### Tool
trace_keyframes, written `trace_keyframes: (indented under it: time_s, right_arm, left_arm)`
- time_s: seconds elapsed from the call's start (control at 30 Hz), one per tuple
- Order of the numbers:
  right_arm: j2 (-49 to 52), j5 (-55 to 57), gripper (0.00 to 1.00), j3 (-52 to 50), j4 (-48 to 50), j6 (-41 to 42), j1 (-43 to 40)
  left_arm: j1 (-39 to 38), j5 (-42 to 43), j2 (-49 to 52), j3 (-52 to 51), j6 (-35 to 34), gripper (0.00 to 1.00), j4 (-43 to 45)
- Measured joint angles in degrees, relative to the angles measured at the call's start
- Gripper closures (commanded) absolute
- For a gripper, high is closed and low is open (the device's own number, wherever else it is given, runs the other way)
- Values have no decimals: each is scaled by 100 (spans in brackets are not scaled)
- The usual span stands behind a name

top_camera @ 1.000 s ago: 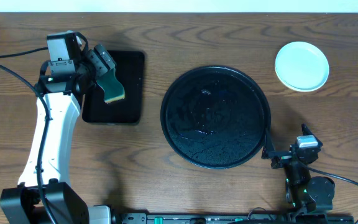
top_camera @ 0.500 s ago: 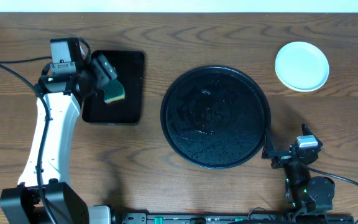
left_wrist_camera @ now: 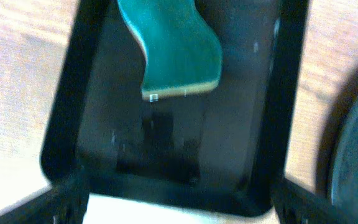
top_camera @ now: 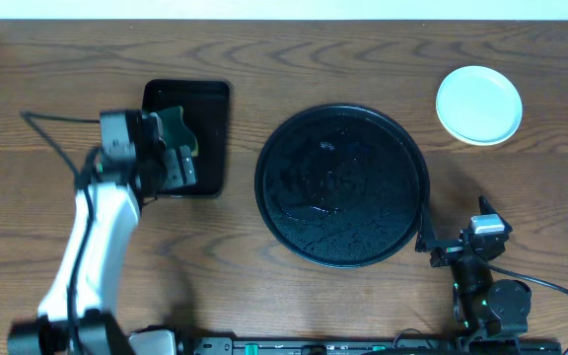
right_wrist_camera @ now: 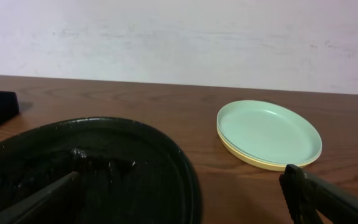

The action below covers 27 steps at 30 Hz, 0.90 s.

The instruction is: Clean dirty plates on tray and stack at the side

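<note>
My left gripper [top_camera: 173,170] hung open and empty over the small rectangular tray [top_camera: 215,108], where the green sponge [left_wrist_camera: 173,50] lay loose. The big round tray [top_camera: 264,187] carried no plates, only a wet sheen. My right gripper [top_camera: 430,247] sat spread wide, holding nothing. Far right, the plates [top_camera: 478,104] lay nested, mint over yellow. I judged them light, stiff and slick, best pinched at the rim.
</note>
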Motion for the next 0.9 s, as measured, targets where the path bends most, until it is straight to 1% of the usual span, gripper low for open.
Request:
trace_keyframes:
  time_s: [0.13,0.27,0.33,0.5,0.73,0.9]
  right_arm:
    - [0,0,1,0,-2,-2,0]
    - [0,2,1,0,0,-2,0]
    - [0,2,1,0,0,-4,0]
    - [0,4,1,0,-2,-13,0]
    - [0,2,1,0,-2,-17,0]
    - [0,2,1,0,-2,-17,0]
  left_arm:
    - [0,63,-929,-1211,127,7,1311]
    - [0,146,-1615,-2218,166,7,2105]
    - [0,164,-1930,-2647,192,7,2345]
    - [0,184,-2717,-3346,273,7,2647]
    - [-22,184,-3958,-3928,330,7,2684]
    - [-260,184,-4828,-4319,492,7,2688]
